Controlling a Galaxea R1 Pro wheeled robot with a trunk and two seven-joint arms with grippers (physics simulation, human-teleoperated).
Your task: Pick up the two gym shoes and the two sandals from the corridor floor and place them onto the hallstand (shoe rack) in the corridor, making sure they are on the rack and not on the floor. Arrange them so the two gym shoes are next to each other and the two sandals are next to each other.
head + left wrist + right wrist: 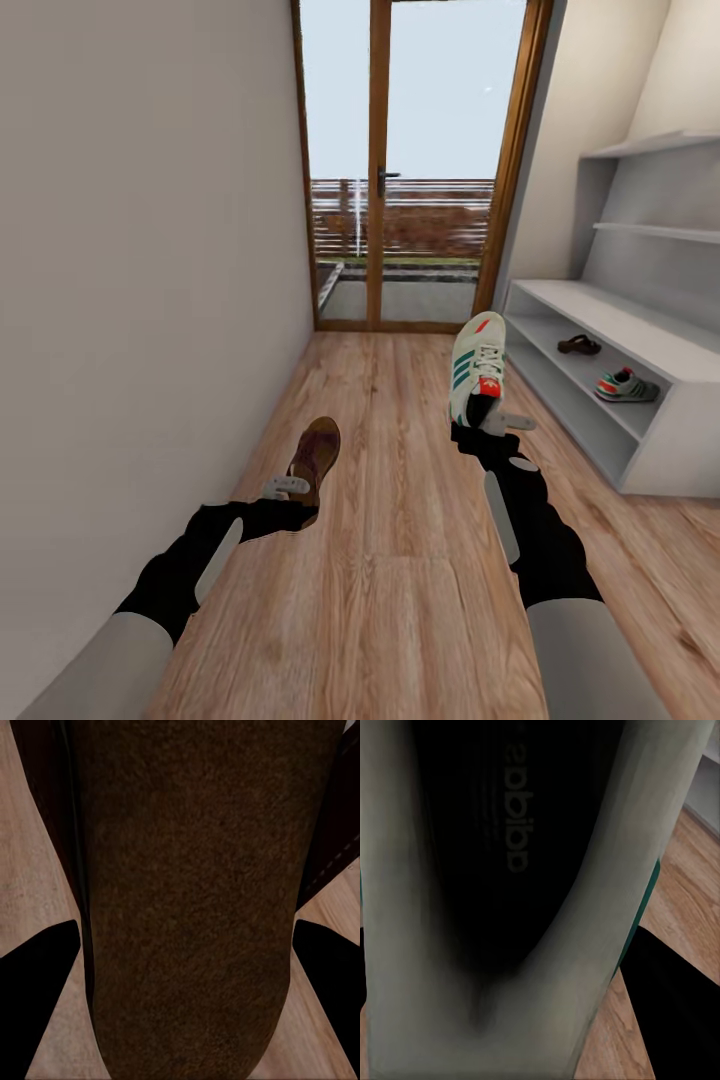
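Observation:
My left gripper (298,497) is shut on a brown sandal (316,453), held above the corridor floor (400,560); the left wrist view looks straight onto its dark brown surface (187,900). A white gym shoe (477,366) with green stripes is clamped in my right gripper (490,418), toe pointing away; the right wrist view looks into its dark opening (495,870). On the hallstand (640,345) at the right, the other sandal (579,345) and the other gym shoe (626,386) lie apart on the open shelf under the bench.
A bare wall (140,300) runs along the left. A glass door with a wooden frame (378,170) closes the far end of the corridor. Floating shelves (655,145) hang above the bench.

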